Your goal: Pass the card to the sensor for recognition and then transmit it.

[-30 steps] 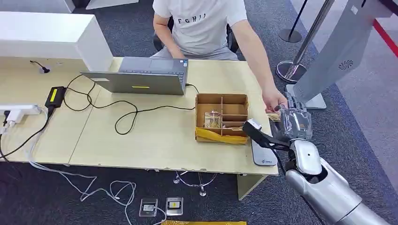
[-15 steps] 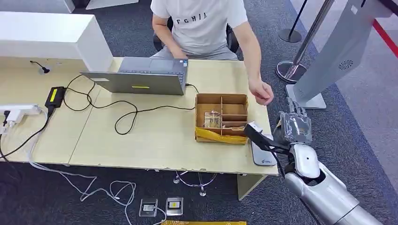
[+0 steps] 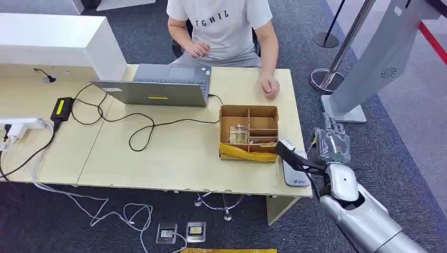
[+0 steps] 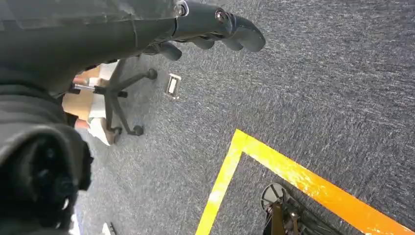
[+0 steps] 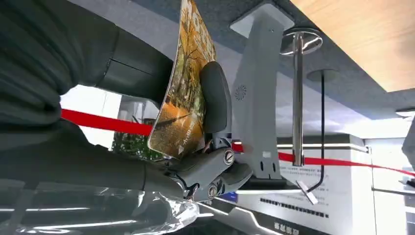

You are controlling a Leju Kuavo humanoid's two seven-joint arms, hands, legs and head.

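Note:
A card [image 5: 183,93] printed with an autumn-leaf picture stands on edge in my right hand [image 5: 147,181], pinched between the thick thumb [image 5: 215,98] and the fingers behind it. In the head view my right hand [image 3: 332,145] hovers just off the desk's right edge, fingers pointing away from me. The flat grey sensor pad [image 3: 295,173] lies on the desk corner just left of that hand. My left hand [image 4: 215,22] hangs over the carpet with its fingers stretched out, holding nothing.
A compartmented cardboard box [image 3: 249,112] sits beside the sensor pad. A person sits behind the desk, one hand [image 3: 270,87] resting near a laptop [image 3: 158,87]. Cables cross the desk [image 3: 158,158]. A grey kiosk stand [image 3: 369,63] and a stanchion base [image 3: 327,79] rise to my right.
The person's hand, which was at my right hand a second ago, has pulled back to the desk by the laptop. My right hand has dropped slightly toward me.

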